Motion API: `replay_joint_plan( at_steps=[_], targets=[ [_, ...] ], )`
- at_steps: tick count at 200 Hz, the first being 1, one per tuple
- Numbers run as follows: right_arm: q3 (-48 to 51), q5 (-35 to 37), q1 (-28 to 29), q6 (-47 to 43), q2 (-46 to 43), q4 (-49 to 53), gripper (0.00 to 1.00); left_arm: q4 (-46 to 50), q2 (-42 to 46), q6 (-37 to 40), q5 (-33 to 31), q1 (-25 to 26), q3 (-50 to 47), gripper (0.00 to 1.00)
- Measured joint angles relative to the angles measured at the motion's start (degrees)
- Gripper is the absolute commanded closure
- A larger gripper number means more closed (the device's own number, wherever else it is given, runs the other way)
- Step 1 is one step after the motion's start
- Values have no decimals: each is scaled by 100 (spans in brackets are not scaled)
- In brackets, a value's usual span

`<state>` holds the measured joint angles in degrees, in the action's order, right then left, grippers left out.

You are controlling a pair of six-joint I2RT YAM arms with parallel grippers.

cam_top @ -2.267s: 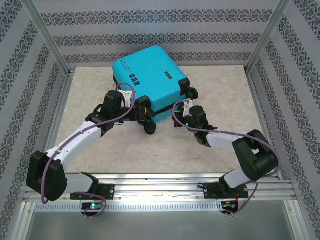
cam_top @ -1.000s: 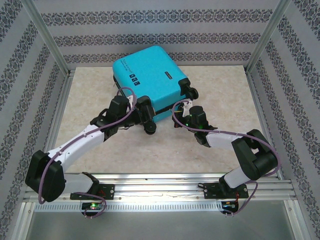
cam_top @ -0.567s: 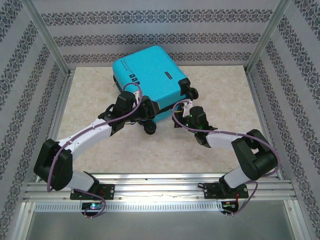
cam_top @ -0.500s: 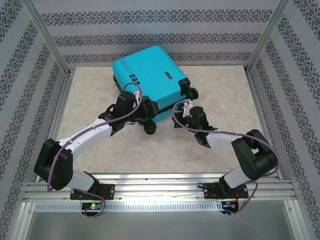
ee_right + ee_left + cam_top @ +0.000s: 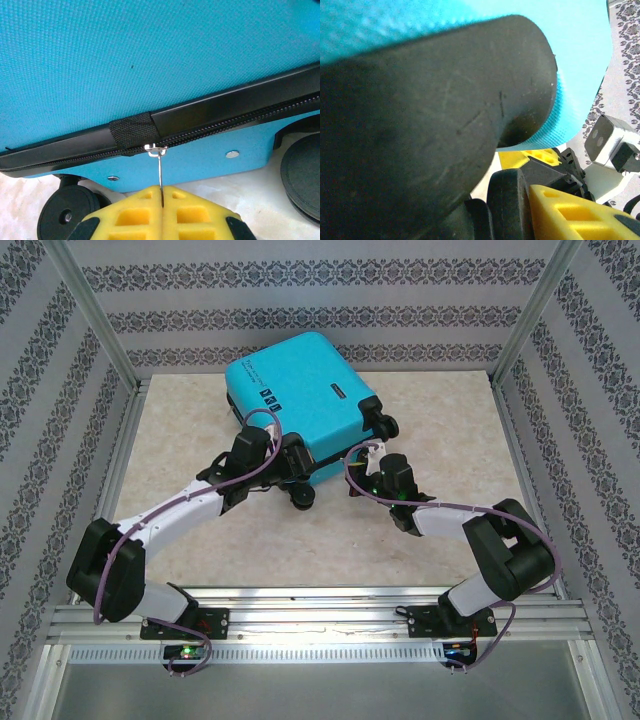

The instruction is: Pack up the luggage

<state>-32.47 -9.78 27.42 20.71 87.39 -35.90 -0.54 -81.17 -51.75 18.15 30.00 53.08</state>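
The luggage (image 5: pixel 300 390), a turquoise hard-shell case, lies closed on the table at the back centre. My right gripper (image 5: pixel 371 464) is at its near edge. In the right wrist view the yellow fingers (image 5: pixel 135 215) of that gripper (image 5: pixel 162 196) are shut on the thin metal zipper pull (image 5: pixel 160 170), which hangs from the black zipper line (image 5: pixel 240 122) of the luggage (image 5: pixel 150 60). My left gripper (image 5: pixel 286 462) is pressed against the near-left corner by a black wheel (image 5: pixel 299 498). There a dark rounded part (image 5: pixel 420 125) hides most of the turquoise shell (image 5: pixel 580 75). One yellow finger (image 5: pixel 570 215) shows beside a wheel (image 5: pixel 507 200).
Patterned walls and metal posts (image 5: pixel 95 325) enclose the beige table (image 5: pixel 450 440). Black wheels (image 5: pixel 67 215) sit under the case's near edge. The right wrist's white camera housing (image 5: pixel 607 140) shows past the case corner.
My left arm has swung forward and right to the case's near-left corner, and its jaws have widened. The right gripper has stayed shut on the zipper pull.
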Motion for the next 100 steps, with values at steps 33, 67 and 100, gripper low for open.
replay_joint_plan(
  at_steps=[33, 67, 100],
  targets=[
    [-2, 7, -74, -72, 0, 15, 100, -125, 90, -24, -4, 0, -133, 63],
    [-4, 129, -184, -125, 0, 98, 100, -114, 240, -22, 61, -48, -254, 64],
    [-4, 326, -271, -122, 0, 166, 100, 243, 457, 55, 87, -146, -273, 65]
  ],
)
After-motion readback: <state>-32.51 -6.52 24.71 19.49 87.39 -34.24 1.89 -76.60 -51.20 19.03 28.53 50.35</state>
